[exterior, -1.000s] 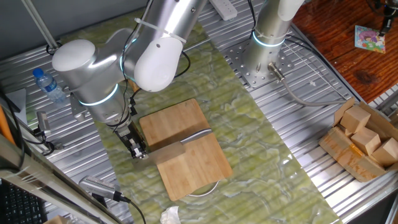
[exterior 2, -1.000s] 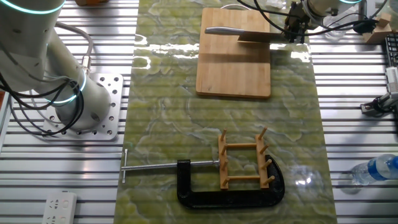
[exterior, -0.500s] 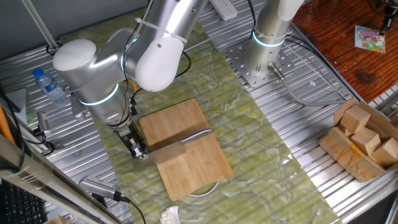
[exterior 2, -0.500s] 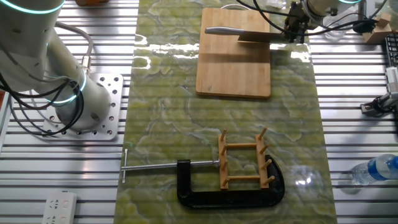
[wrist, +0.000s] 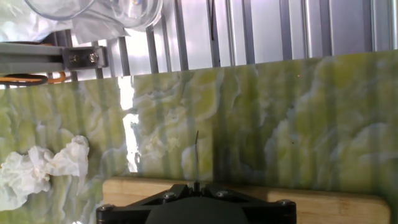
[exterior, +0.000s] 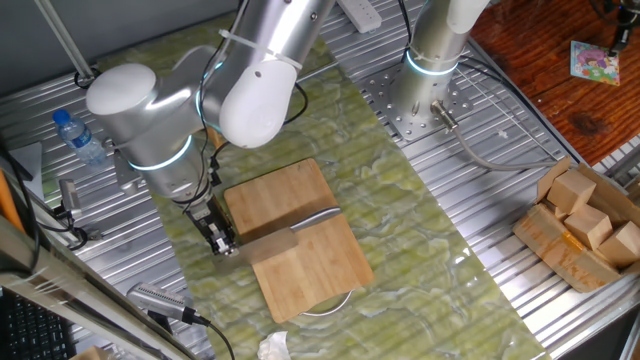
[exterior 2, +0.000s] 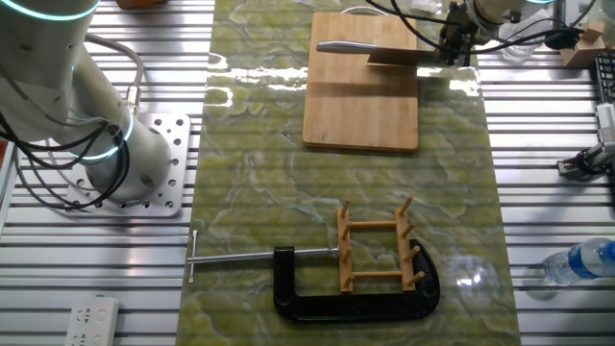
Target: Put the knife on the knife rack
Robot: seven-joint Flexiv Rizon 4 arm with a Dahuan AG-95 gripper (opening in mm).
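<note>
The knife (exterior: 285, 235) is over the wooden cutting board (exterior: 280, 195), its silver handle pointing toward the board's right edge. In the other fixed view the knife (exterior 2: 375, 53) is at the board's (exterior 2: 360, 106) far end. My gripper (exterior: 226, 245) is at the board's left edge, shut on the end of the blade. It also shows in the other fixed view (exterior 2: 450, 50). In the hand view the gripper (wrist: 196, 186) has its jaws closed on a thin edge-on blade (wrist: 196, 155). The light-wood knife rack (exterior 2: 377, 255) stands at the near end of the mat, far from the knife.
A black clamp (exterior 2: 317, 306) grips the rack's base. A water bottle (exterior: 78, 138) stands left of the arm. Crumpled tissue (wrist: 37, 168) lies off the board's end. A box of wooden blocks (exterior: 585, 225) sits at the right. A second arm's base (exterior 2: 144, 163) is bolted beside the mat.
</note>
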